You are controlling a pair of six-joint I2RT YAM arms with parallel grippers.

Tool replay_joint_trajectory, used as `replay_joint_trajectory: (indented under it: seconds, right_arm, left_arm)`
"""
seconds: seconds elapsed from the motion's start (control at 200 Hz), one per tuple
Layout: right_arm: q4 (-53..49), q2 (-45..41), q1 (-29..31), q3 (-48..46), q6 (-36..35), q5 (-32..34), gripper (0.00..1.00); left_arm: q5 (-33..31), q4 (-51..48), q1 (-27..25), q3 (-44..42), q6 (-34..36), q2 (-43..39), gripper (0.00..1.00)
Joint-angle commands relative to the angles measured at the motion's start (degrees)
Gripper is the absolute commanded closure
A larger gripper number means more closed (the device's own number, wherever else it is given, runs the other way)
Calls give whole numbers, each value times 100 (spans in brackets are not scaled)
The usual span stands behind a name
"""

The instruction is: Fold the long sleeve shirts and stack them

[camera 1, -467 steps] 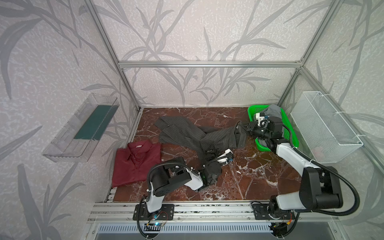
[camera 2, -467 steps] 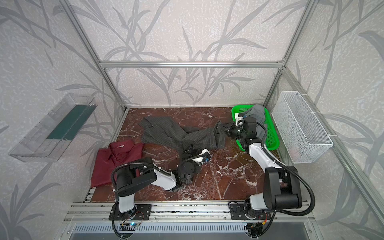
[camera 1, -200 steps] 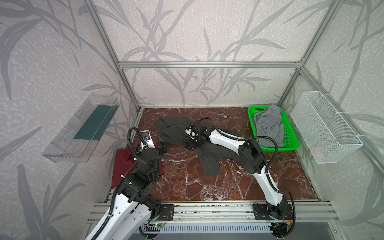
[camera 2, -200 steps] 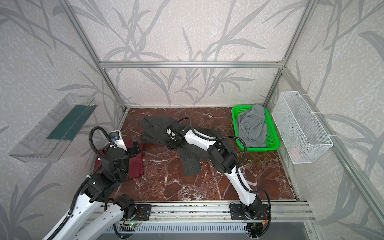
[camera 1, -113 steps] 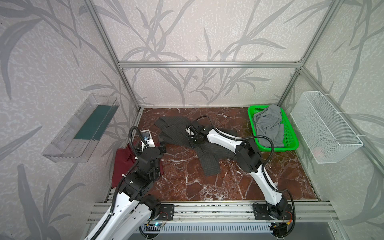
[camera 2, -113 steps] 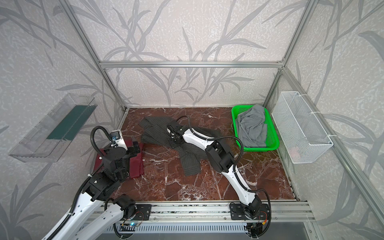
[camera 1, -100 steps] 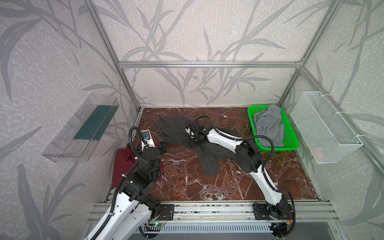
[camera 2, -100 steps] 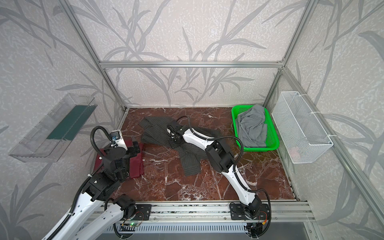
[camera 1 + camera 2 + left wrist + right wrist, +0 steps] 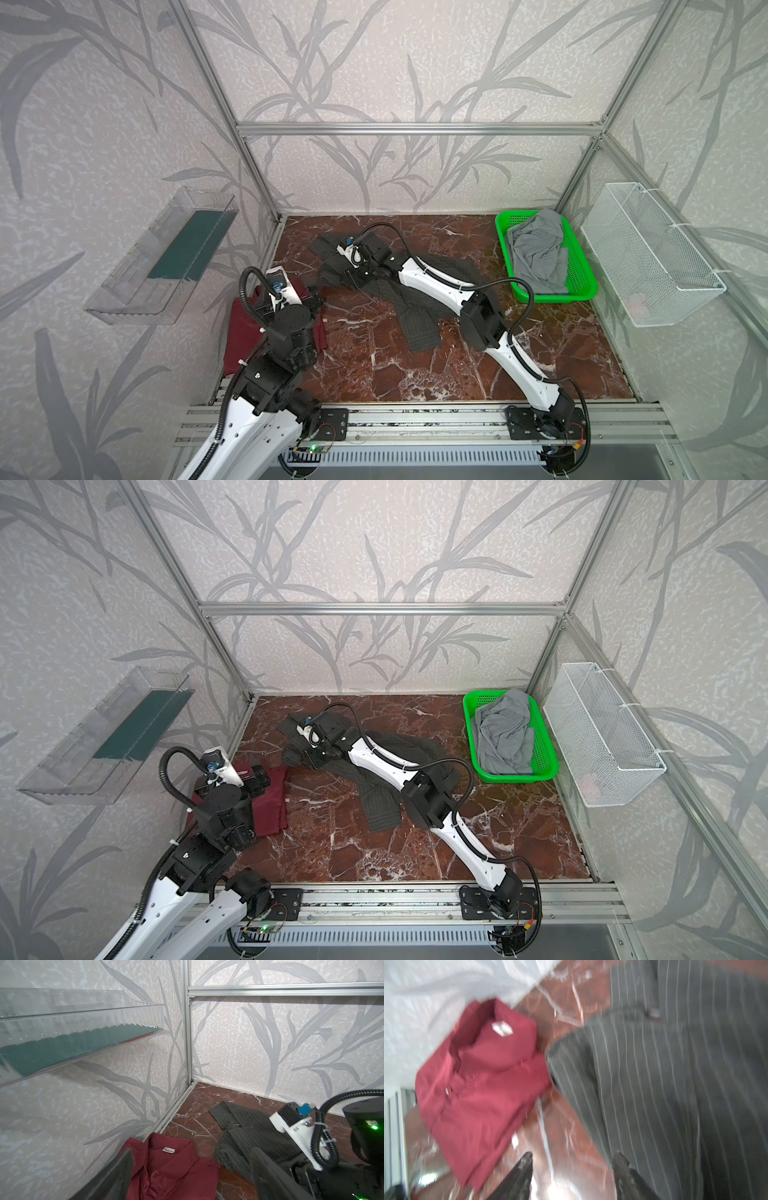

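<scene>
counter (image 9: 415, 374): red-brown marble; clock directions are read in the top views, with 12 at the back wall.
maroon shirt (image 9: 240, 332) (image 9: 272, 808): folded into a flat rectangle at 9 o'clock, against the left wall rail, with the collar end toward 12. The left arm (image 9: 286, 332) hides part of it in both top views. The left wrist view shows a white label (image 9: 168, 1149) inside the collar.
pinstripe shirt (image 9: 419, 324) (image 9: 380, 808): charcoal, unfolded and rumpled, running from 11 o'clock to the centre. One sleeve trails toward 6 and more cloth spreads toward 3. Its edge lies just beside the maroon shirt's collar corner; whether they touch cannot be told.
left claw (image 9: 191, 1152) (image 9: 311, 291): hangs above the maroon shirt's collar end, fingers wide apart, nothing between them.
right claw (image 9: 573, 1155) (image 9: 347, 276): reaches across the middle to about 10 o'clock, low at the pinstripe shirt's left edge. Fingers are apart with bare marble between them in the blurred wrist view, gripping nothing.
green tray (image 9: 582, 291): at 2 o'clock, holding a crumpled grey cloth (image 9: 540, 249).
wire basket (image 9: 652, 257): white, hung on the right wall at 3 o'clock.
clear shelf (image 9: 124, 291): on the left wall at 9 o'clock, with a dark green sheet (image 9: 187, 245) inside.
</scene>
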Motion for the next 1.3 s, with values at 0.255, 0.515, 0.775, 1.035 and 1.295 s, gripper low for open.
replay_joint_trajectory:
  seconds: [0.255,0.515,0.775,1.035,1.295]
  right_arm:
    - [23,1351,45,1165,-72,546,44]
    - [-166,1205,52,1231,138,809,70]
    - [-693,1019,64,1153,11,663,100]
    - [511,-1616,525,-2846,353,1044,100]
    - [1880,-3185,1003,-5952,1137,755,62]
  left_arm:
    - [-149,211,22,-56,-41,-1,12]
    - [-104,236,29,-58,-53,22,13]
    - [-88,273,31,-63,-28,1,14]
    - [-76,261,45,-54,-19,-56,14]
    - [-2,183,44,-36,-93,-113,14]
